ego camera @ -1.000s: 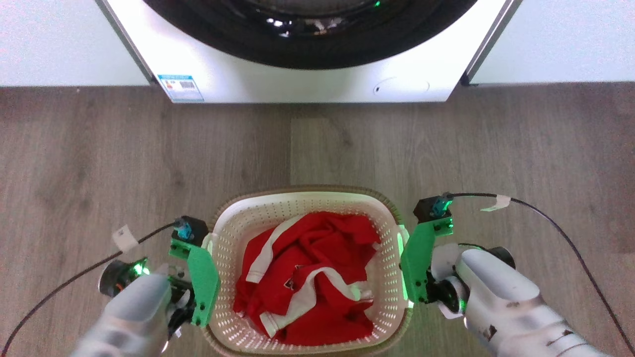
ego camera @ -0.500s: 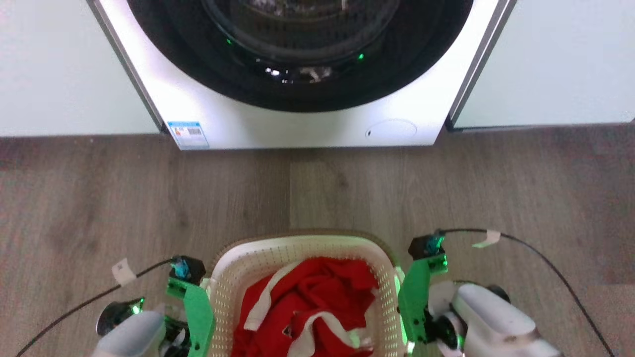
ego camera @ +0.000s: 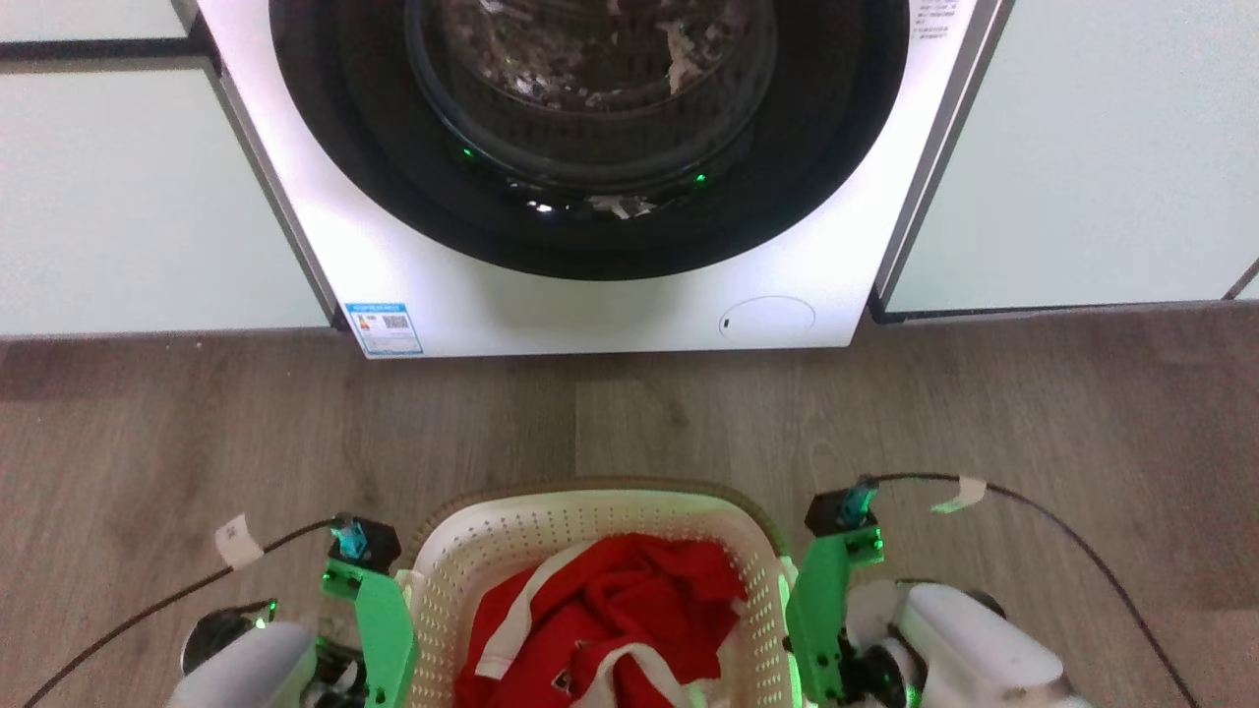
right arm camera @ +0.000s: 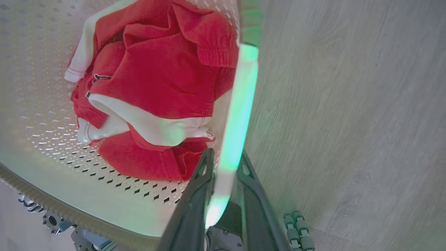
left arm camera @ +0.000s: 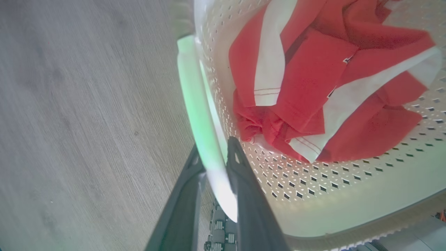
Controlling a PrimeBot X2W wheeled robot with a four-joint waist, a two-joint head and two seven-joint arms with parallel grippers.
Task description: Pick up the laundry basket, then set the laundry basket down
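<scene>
Two grips confirmed: left gripper (left arm camera: 213, 155) and right gripper (right arm camera: 224, 158) each clenched on a handle of the laundry basket (ego camera: 551, 526).

washing machine (ego camera: 590, 315) ahead | red-white garment (ego camera: 629, 610) crumpled | wood floor (ego camera: 246, 433)

Cream-white laundry basket (ego camera: 462, 580), perforated w/ small holes, brown rim band. Inside: garment (ego camera: 610, 619) red w/ white stripes. White washing machine (ego camera: 610, 310), black door ring. Grey-brown wood-grain floor (ego camera: 197, 433).
</scene>
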